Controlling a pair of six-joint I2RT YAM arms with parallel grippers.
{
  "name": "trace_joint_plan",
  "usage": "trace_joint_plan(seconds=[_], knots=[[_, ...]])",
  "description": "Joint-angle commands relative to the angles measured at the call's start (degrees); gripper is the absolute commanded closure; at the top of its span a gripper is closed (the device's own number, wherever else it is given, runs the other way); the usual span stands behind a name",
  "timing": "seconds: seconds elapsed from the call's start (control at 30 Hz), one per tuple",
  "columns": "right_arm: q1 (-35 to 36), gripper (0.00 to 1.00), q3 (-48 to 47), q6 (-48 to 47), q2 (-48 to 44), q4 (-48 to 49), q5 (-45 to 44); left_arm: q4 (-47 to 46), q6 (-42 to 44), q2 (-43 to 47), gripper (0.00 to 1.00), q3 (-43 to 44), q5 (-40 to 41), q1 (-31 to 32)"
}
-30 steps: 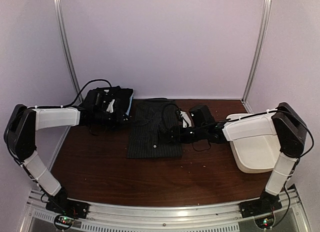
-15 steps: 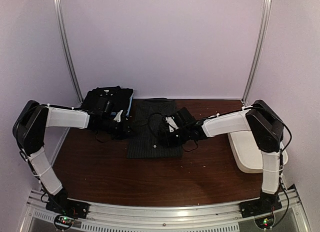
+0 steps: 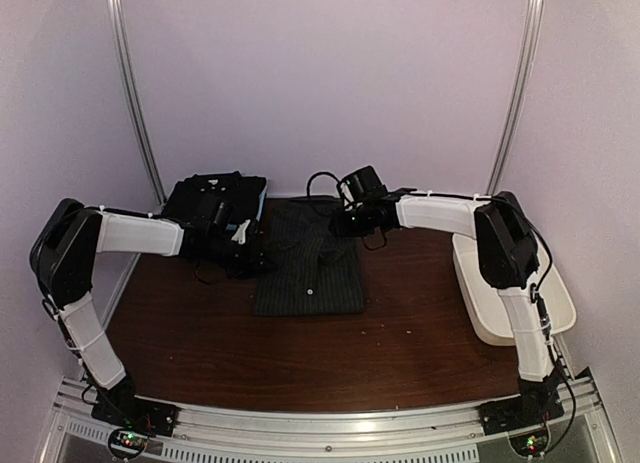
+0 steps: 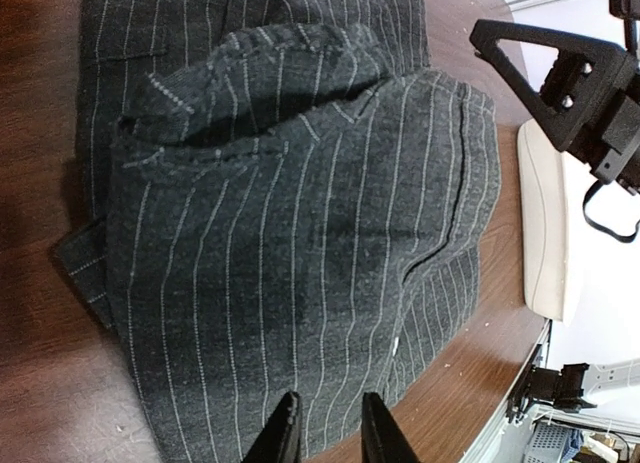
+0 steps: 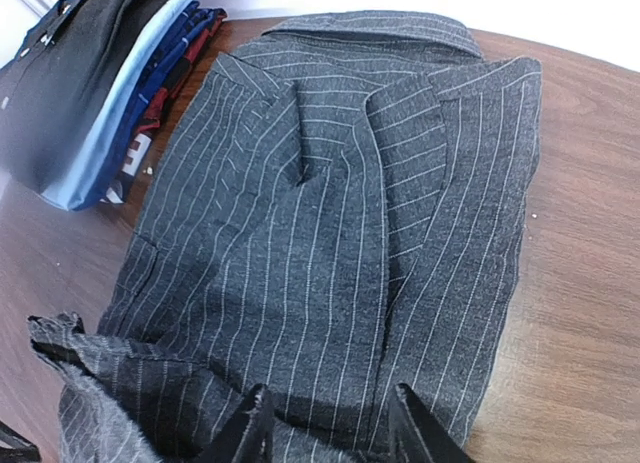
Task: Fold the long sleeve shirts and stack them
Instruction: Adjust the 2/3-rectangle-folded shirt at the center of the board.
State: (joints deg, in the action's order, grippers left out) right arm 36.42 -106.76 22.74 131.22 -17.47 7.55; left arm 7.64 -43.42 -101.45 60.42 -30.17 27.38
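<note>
The charcoal pinstriped shirt lies folded on the wooden table at the middle back. It fills the left wrist view and the right wrist view. My left gripper is at the shirt's left edge, its jaws a little apart just over the cloth. My right gripper is at the shirt's far right corner, its jaws a little apart over the cloth. A stack of folded shirts, black on top with light blue below, sits at the back left.
A white plastic tub stands at the right edge of the table; its rim shows in the left wrist view. White walls and metal posts close in the back and sides. Bare wood lies in front of the shirt.
My left gripper has moved only a little, near the pinstriped shirt's left edge. My right gripper has swept in over the shirt's middle, then back to its far right corner.
</note>
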Motion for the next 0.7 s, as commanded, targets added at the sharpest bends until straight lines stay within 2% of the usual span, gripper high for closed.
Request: trace_joint_plan(seconds=[0.0,0.1,0.2,0.37,0.47,0.57,0.67], knots=[[0.6,0.58,-3.2,-1.8,-1.7,-5.2,-2.6,-1.2,1.3,-1.1,0.78,2.7,0.5,1.4],[0.6,0.58,1.1,-1.7,-6.3,-3.8,-2.2,-1.2,1.0,-1.4,0.78,2.9,1.1,2.2],[0.8,0.59,8.8,-0.3,-11.5,-0.3,1.9,-1.6,0.5,-1.0,0.79,2.5,1.8,2.3],[2.3,0.73,23.0,3.3,-18.3,6.9,10.8,-1.8,0.1,-0.4,0.79,2.3,2.0,2.3],[4.6,0.81,30.1,4.5,-20.5,10.0,12.8,-1.8,0.1,-0.1,0.79,2.4,2.1,2.3],[5.8,0.88,35.1,6.5,-21.1,15.0,15.4,-1.8,0.1,0.0,0.80,2.5,2.0,2.2],[6.0,0.92,36.1,7.9,-19.0,17.3,18.0,-1.8,0.0,0.0,0.80,2.6,1.9,2.2]])
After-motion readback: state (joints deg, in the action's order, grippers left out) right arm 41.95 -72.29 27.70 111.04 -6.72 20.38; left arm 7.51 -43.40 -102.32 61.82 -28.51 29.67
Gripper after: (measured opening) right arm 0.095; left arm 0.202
